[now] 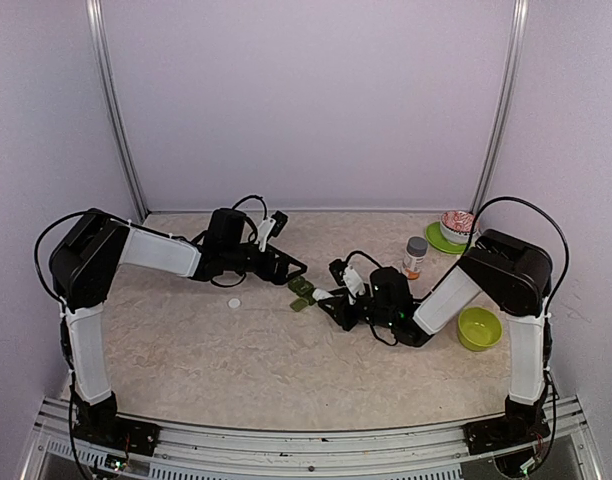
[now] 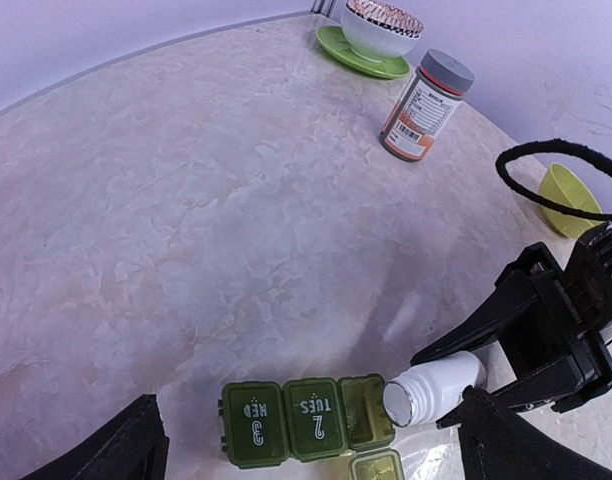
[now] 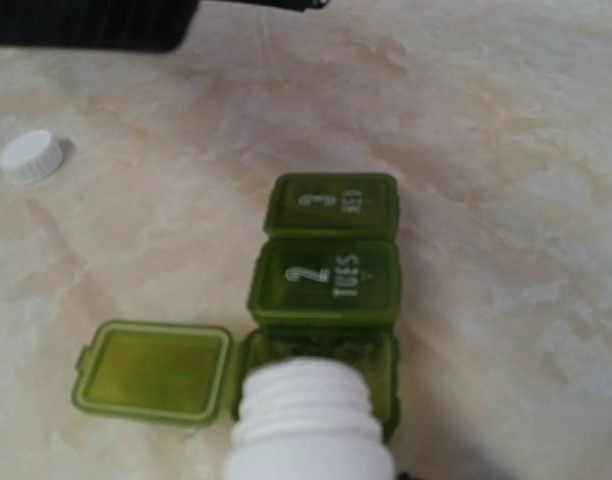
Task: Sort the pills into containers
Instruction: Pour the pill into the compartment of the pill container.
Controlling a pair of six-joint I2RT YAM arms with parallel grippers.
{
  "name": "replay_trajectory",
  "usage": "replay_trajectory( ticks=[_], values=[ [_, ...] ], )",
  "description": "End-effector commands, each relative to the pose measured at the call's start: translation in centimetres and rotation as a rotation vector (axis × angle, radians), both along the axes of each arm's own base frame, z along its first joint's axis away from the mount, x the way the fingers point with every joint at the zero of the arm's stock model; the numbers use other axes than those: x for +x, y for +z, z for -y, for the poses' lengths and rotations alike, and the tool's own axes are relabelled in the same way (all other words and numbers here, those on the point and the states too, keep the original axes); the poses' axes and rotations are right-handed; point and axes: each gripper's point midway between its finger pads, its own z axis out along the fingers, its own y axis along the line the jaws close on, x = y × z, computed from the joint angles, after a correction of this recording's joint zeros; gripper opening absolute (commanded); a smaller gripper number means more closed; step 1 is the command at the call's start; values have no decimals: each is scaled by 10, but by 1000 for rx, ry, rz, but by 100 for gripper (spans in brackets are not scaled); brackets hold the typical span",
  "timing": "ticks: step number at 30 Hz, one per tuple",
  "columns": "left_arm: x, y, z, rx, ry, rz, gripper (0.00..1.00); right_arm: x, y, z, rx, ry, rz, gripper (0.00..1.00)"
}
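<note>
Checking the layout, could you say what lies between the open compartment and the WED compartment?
The closed TUES compartment, shown in the right wrist view.

place: robot lab test cell | walls [image 1: 306,100]: plain pale-purple panels, 3 sides | frame: metal poles [image 1: 115,110] in back corners | tabletop [image 1: 236,360]: marble-look sheet | near edge: alu rail [image 1: 316,440] w/ left arm [image 1: 86,340] + right arm [image 1: 526,345] bolted on, cables exposed
</note>
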Motion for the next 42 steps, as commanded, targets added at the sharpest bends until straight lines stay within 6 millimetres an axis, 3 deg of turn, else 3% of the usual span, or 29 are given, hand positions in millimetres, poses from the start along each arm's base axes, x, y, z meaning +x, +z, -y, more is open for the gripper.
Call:
replay_trajectory(
  ticks=[1, 26, 42],
  values=[
    [-2, 0, 6, -2, -29, 9, 99, 7, 10, -1, 11, -20, 0, 17],
    [-1, 1, 4, 2, -22, 10, 99, 12, 25, -6, -42, -30, 10, 18],
    [0, 0, 2, 3, -19, 6, 99, 16, 23, -14, -133, -21, -1, 18]
  ],
)
